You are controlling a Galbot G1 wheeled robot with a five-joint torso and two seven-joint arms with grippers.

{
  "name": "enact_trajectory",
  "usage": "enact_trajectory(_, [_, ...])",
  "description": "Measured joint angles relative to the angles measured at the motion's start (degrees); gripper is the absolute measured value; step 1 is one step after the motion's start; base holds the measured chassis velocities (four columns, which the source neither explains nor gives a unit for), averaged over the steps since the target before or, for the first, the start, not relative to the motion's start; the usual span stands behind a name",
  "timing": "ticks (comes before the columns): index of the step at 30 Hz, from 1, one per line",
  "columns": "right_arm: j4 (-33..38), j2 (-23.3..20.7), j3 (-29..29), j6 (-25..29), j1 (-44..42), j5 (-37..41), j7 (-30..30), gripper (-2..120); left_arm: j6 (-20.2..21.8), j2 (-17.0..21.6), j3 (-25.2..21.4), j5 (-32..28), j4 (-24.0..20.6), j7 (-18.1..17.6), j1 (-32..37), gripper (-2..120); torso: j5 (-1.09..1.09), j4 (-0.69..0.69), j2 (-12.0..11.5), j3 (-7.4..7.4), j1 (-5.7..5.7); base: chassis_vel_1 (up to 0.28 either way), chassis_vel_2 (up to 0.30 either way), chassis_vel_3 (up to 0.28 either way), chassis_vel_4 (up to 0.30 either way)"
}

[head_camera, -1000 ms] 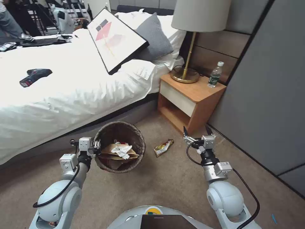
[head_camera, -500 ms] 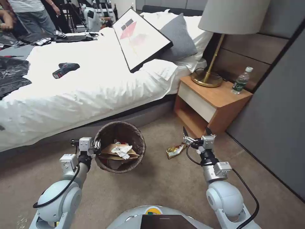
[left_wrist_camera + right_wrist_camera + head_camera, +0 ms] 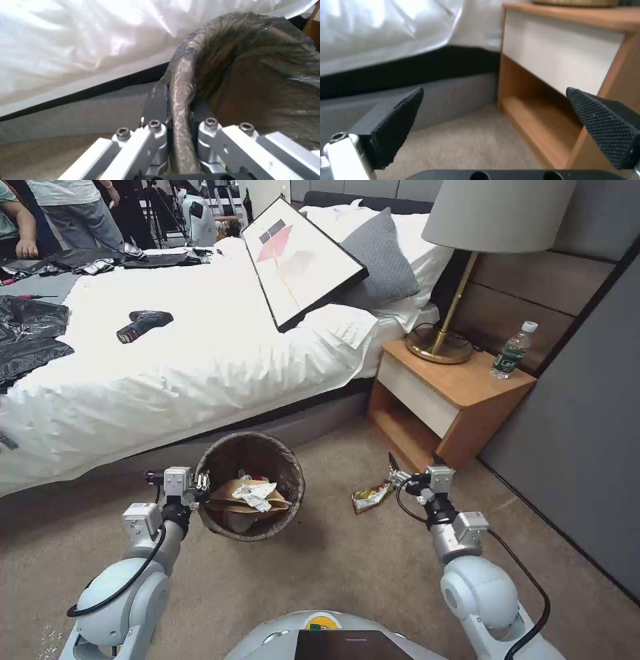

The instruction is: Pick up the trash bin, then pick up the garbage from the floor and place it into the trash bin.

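Now dropped slightly and angled toward the yellow wrapper (image 3: pixel 371 496) on the carpet by the nightstand (image 3: pixel 460 400), right end effector (image 3: pixel 413 468) spread wide; left end effector (image 3: pixel 202 488) still pinching the brown-lined rim of the litter-filled trash bin (image 3: pixel 288 480), beside the bed (image 3: pixel 167 373).

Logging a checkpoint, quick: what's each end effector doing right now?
Left end effector: shut on the bin rim.
Right end effector: open, holding nothing.
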Motion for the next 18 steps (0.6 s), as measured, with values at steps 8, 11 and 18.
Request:
enact_trajectory(8, [-5.21, -2.43, -1.99, -3.31, 3.72, 5.66, 2.97, 100, 0.0, -0.06, 0.13, 0.03, -0.46, -0.04, 0.06, 6, 0.01, 0.0, 0.0, 0.0, 0.0, 0.0, 0.0, 0.0, 0.0])
enact_trajectory(11, [-6.94, -2.66, -3.03, -4.09, 5.06, 7.12, 3.81, 100, 0.01, -0.05, 0.09, 0.04, -0.63, -0.04, 0.17, 6, 0.0, 0.0, 0.0, 0.0, 0.0, 0.0, 0.0, 0.0, 0.0])
enact_trajectory(18, [-13.26, -2.79, -7.04, -5.95, 9.71, 11.38, 6.17, 100, 0.05, -0.01, 0.02, 0.05, -1.36, -0.04, 0.38, 6, 0.0, 0.0, 0.0, 0.0, 0.0, 0.0, 0.0, 0.0, 0.0])
